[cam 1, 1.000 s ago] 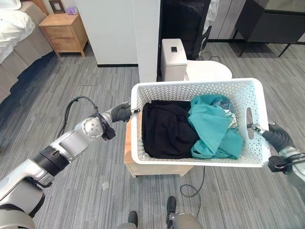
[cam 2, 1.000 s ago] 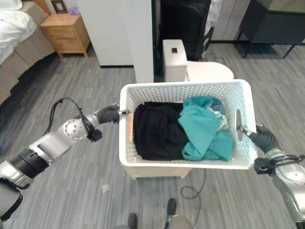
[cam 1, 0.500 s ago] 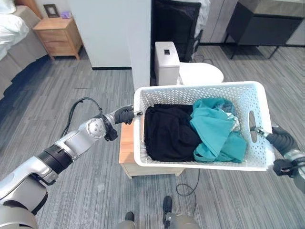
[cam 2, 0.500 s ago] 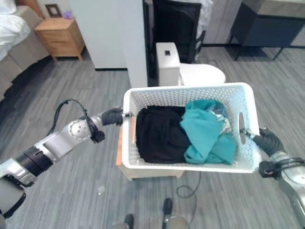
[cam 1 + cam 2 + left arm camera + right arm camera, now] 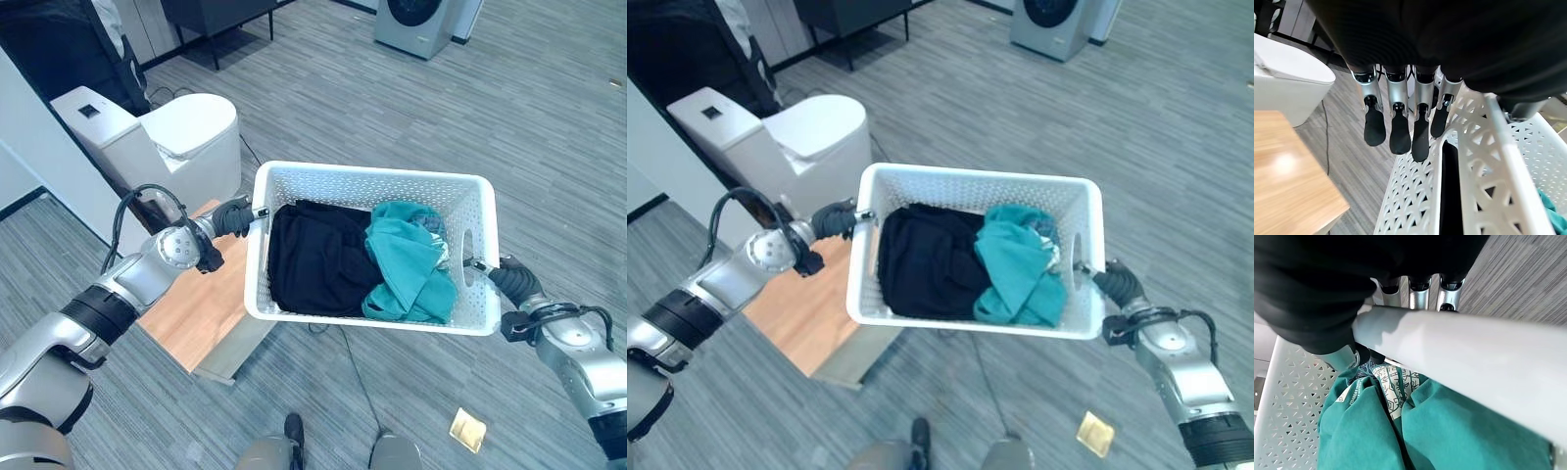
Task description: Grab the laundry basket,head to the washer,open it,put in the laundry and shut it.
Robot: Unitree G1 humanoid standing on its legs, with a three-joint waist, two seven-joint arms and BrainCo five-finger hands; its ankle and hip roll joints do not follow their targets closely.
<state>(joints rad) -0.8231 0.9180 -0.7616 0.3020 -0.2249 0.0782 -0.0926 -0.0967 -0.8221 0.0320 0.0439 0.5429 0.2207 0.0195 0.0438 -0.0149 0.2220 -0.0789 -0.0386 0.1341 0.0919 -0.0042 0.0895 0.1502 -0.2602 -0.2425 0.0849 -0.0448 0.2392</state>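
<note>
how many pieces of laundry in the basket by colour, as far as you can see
black: 1 bundle, may be more than one garment
teal: 1
patterned white and teal: 1, mostly tucked under the teal one
total: 3 visible in the laundry basket, held by the left hand and right hand

Grey plank floor (image 5: 549, 127) under low wooden table (image 5: 201, 308), small yellowish square (image 5: 467, 430) lying flat.

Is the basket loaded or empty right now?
Loaded. The white basket holds a black garment and a teal garment side by side, heaped below the rim.
</note>
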